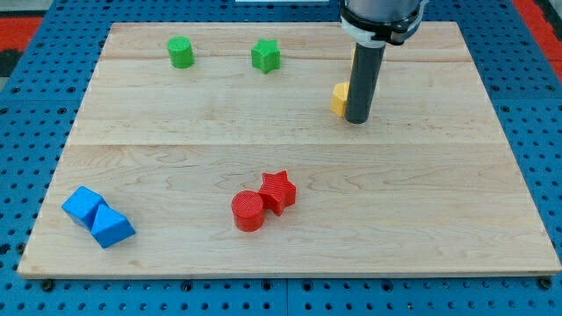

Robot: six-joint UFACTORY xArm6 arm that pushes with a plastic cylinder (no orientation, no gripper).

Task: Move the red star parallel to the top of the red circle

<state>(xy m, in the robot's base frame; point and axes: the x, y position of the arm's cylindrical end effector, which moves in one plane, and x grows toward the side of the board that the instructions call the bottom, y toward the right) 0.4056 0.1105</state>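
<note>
1. Wooden board (pixel 290 254): pale, lay on a blue pegboard surface (pixel 26 105).
2. Rod: dark, upright; my tip (pixel 356 120) stood at the view's upper right, touching the yellow block (pixel 338 98) on its right side. No gripper fitted, so nothing was held.
3. Two blue blocks (pixel 97 217): touching, lower left.
4. Red circle (pixel 248 211): lower centre.
5. Red star (pixel 277 190): touched the circle's upper right.
6. Green cylinder (pixel 181 53), green star (pixel 265 55): top, apart.

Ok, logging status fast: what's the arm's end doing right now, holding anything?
My tip: no claw, holds nothing; touching the yellow block at its right, far above the red star and red circle.
</note>
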